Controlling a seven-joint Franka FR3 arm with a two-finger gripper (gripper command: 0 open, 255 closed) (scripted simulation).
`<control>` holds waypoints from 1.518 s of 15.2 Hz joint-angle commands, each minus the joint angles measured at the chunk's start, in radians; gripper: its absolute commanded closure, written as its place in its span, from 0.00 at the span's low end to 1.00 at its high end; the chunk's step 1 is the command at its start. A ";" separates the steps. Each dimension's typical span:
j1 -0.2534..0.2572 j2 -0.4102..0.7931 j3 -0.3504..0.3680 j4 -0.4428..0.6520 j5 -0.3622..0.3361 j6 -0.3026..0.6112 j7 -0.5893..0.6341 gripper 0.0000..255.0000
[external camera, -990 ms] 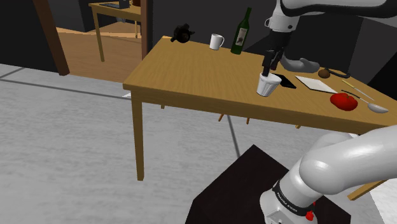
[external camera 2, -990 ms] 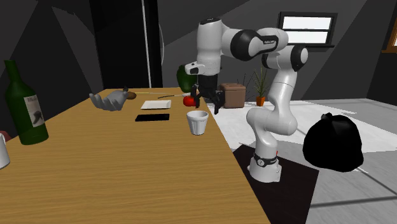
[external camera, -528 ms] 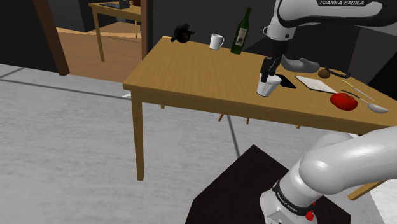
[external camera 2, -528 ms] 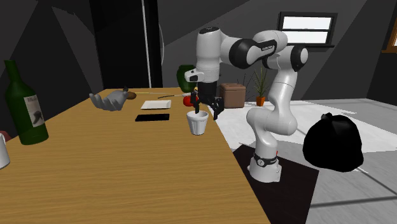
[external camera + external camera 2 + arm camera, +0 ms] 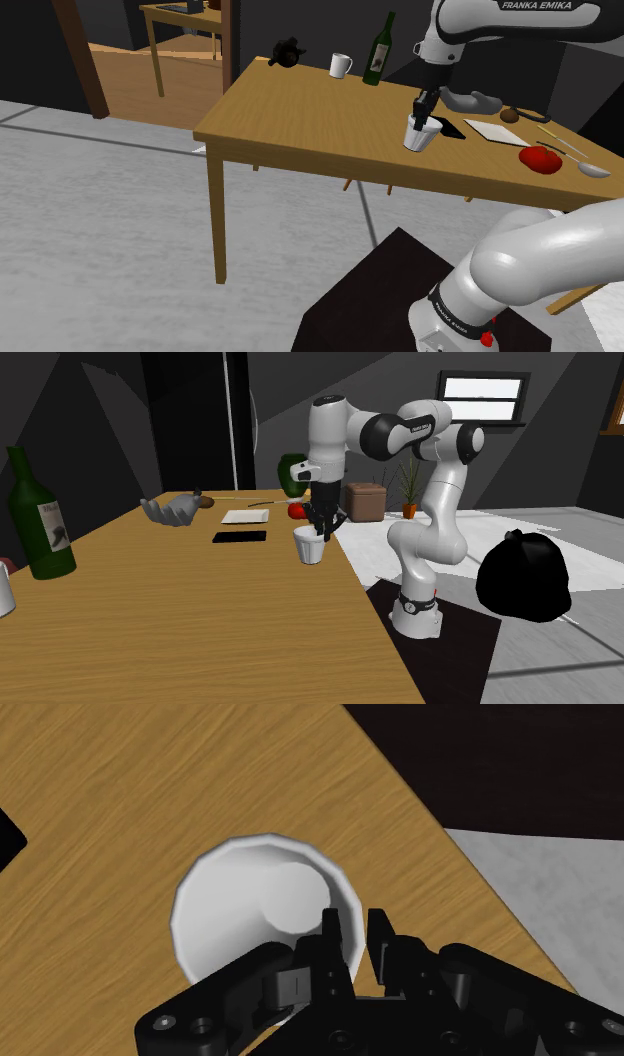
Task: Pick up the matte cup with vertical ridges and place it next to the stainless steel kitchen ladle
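Wooden table (image 5: 300,110) was seen under the gripper, with grey floor past its near edge. Over it the white Franka arm (image 5: 330,422) was bent downward, its wrist held nearly upright. The white cup (image 5: 420,135) was found directly below the gripper (image 5: 424,117), standing on the tabletop close to the table's edge; no ridges could be made out on it. The ladle (image 5: 585,165) was laid well apart from the gripper, beyond a red object (image 5: 540,159). In the wrist view the fingers (image 5: 330,932) were set narrow on the cup's wall at the rim, one inside and one outside, so the cup was judged clamped. A straight, slow lift would be called for first, since a cup pinched by the rim could swing. Enough height should be gained for the red object to be cleared.
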 commanded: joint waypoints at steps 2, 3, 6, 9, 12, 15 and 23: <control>0.000 0.000 0.000 0.000 0.000 0.000 0.000 1.00; 0.000 0.000 0.000 0.000 0.000 0.000 0.000 1.00; 0.000 0.000 0.000 0.000 0.000 0.000 0.000 1.00; 0.001 0.003 0.003 0.029 0.002 -0.026 -0.004 1.00; 0.002 0.010 0.007 0.074 0.006 -0.064 -0.011 1.00; 0.003 0.019 0.010 0.121 0.009 -0.101 -0.017 1.00; 0.006 0.051 0.018 0.255 0.016 -0.202 -0.036 1.00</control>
